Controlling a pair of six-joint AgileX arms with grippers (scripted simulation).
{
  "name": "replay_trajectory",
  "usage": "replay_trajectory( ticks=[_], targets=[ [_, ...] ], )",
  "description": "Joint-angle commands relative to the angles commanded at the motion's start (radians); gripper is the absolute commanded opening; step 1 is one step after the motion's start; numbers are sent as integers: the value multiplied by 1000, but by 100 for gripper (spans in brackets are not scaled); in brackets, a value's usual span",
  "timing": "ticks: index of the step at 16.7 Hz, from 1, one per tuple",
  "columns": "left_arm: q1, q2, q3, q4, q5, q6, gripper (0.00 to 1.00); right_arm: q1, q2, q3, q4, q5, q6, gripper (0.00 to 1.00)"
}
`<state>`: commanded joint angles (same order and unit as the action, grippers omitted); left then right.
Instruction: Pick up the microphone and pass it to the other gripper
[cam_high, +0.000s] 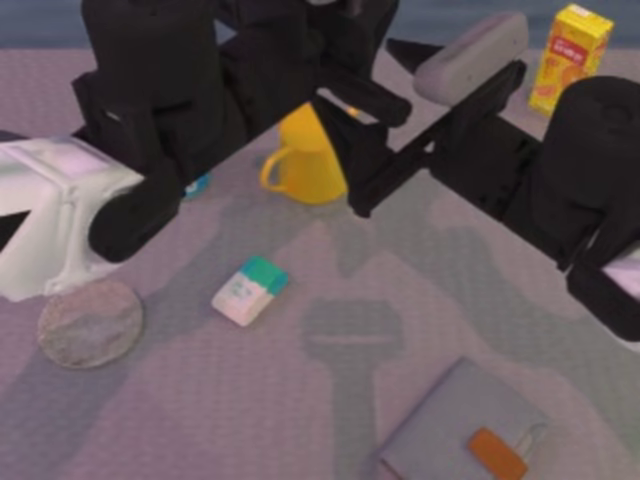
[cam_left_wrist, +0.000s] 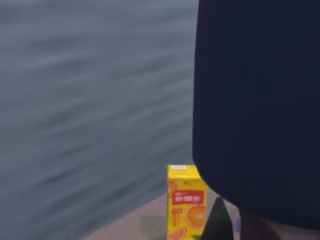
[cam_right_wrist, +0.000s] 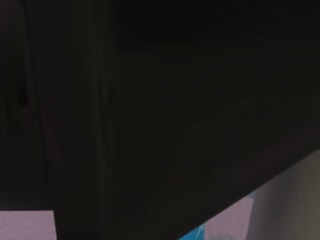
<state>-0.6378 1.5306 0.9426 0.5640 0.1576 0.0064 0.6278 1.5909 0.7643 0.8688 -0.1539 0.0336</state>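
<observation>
- My two black arms met above the far middle of the table, over the yellow plastic watering can (cam_high: 305, 158).
- The microphone's dark navy foam head (cam_left_wrist: 257, 105) filled the right part of my left wrist view, so I judged it held aloft there.
- I could not tell how either set of fingers stood; the handover looked under way, unfinished.
- Right wrist view was dark.
</observation>
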Motion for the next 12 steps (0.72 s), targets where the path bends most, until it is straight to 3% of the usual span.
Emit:
replay_trajectory(
  ticks=[5,12],
  targets=[
    [9,-12,0,-3,4,5,0,-7,-10,-22,-3,-2,-2,100],
    [146,-99,-75,-14,122,6,0,-37,-254,-237,-28,-43,-1,100]
  ],
)
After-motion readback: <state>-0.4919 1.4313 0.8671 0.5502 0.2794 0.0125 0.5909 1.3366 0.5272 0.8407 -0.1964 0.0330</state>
